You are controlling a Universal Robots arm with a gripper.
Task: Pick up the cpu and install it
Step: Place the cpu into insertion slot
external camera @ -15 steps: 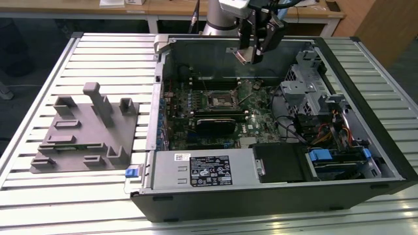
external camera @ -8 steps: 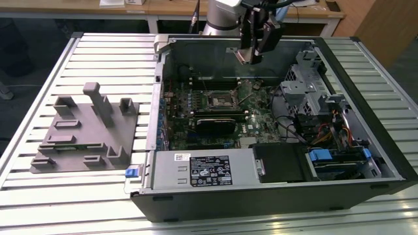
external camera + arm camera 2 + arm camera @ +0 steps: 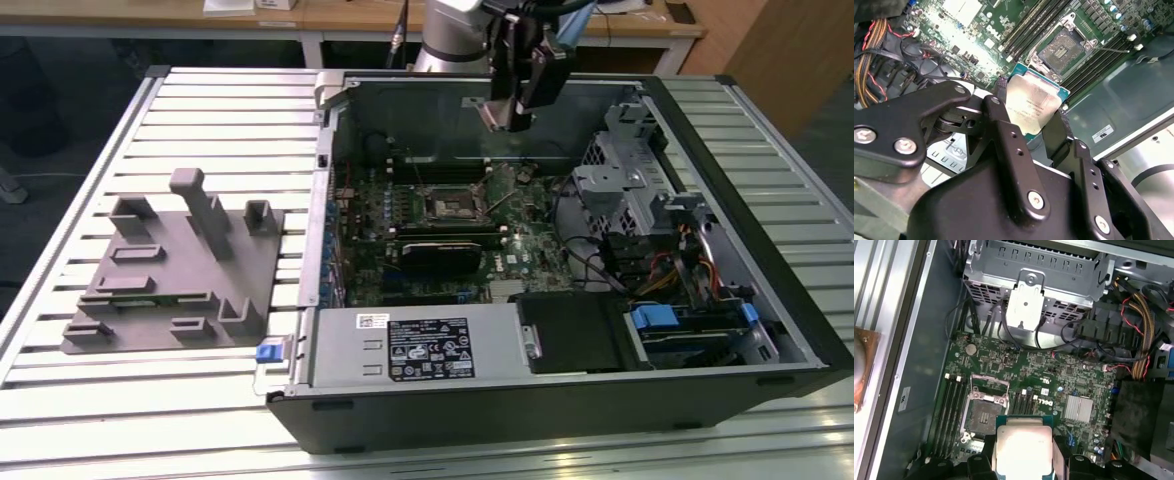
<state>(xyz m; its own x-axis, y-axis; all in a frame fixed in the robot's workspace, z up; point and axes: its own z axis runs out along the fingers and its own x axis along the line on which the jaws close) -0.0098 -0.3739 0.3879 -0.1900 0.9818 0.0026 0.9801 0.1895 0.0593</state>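
Observation:
My gripper hangs above the open computer case, over its far wall. It is shut on the cpu, a thin square chip with a shiny silver top and a green edge, pinched between the two black fingers. In the first wrist view the cpu sits in the gripper, just beside the socket. That dark square socket lies open and empty on the green motherboard, with its metal frame raised. In both wrist views the cpu is still well above the board.
A grey moulded fixture lies on the slatted table at the exterior view's left. Inside the case are a black block near the socket, memory slots, a metal drive cage, the power supply and loose cables.

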